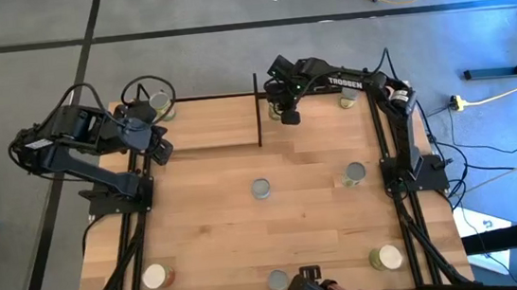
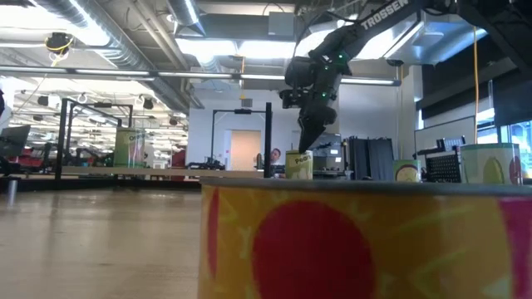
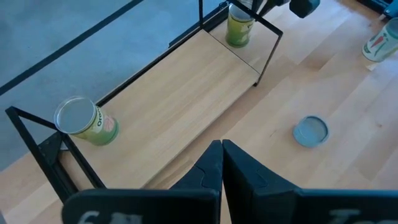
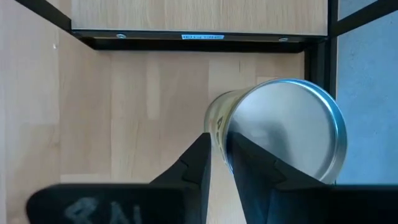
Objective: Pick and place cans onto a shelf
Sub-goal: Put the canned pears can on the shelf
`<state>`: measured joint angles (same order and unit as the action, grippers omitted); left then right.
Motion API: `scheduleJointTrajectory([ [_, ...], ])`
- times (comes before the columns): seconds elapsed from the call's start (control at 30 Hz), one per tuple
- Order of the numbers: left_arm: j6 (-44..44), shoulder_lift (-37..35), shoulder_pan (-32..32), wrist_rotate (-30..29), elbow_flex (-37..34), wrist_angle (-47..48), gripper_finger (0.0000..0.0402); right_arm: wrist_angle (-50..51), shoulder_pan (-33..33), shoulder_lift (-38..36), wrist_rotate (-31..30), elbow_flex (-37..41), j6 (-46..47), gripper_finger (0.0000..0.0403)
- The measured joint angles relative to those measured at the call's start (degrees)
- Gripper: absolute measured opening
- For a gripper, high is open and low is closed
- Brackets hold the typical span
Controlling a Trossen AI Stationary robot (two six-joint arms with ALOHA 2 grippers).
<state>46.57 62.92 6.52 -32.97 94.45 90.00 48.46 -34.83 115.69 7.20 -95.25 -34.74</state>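
Observation:
The shelf [image 1: 199, 122] stands along the table's far edge, its board also showing in the left wrist view [image 3: 168, 93]. One can [image 1: 161, 105] stands upright on its left end [image 3: 84, 121]. A second can [image 4: 280, 134] with a silvery top stands upright by the shelf's right end [image 3: 239, 26], also seen in the low view [image 2: 298, 164]. My right gripper [image 1: 289, 113] is part open, pointing down over this can's rim [image 4: 219, 149]. My left gripper [image 1: 159, 150] is shut and empty above the shelf's near left part [image 3: 221, 155]. My right gripper's parted fingertips [image 2: 306, 148] point down right at the can's top rim [image 4: 219, 121], on the side away from the table's far edge. I cannot tell whether they touch it. The can stands upright on its base.
Loose cans stand on the tabletop: mid-table [image 1: 261, 189], mid-right [image 1: 354, 172], far right [image 1: 347, 101], near left [image 1: 155, 276], near right [image 1: 386, 257] and near middle [image 1: 278, 279]. One fills the low view's foreground [image 2: 366, 241]. Black shelf posts [image 1: 257, 107] rise beside the right gripper.

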Motion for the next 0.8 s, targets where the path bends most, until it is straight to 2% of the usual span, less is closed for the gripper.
scheduleJointTrajectory([
  [0.27,0.00,0.02,0.00,0.00,0.00,0.00,0.0000,-0.14,-0.22,0.32,0.00,-0.08,0.23,0.0063],
  [0.5,0.00,0.02,0.00,0.00,0.00,0.00,0.0000,-0.36,-0.77,0.36,0.07,-0.10,3.17,0.0011],
  [0.8,0.00,0.02,0.00,0.00,0.00,0.00,0.0000,-0.53,-0.82,0.41,-0.20,-0.10,4.75,0.0003],
])
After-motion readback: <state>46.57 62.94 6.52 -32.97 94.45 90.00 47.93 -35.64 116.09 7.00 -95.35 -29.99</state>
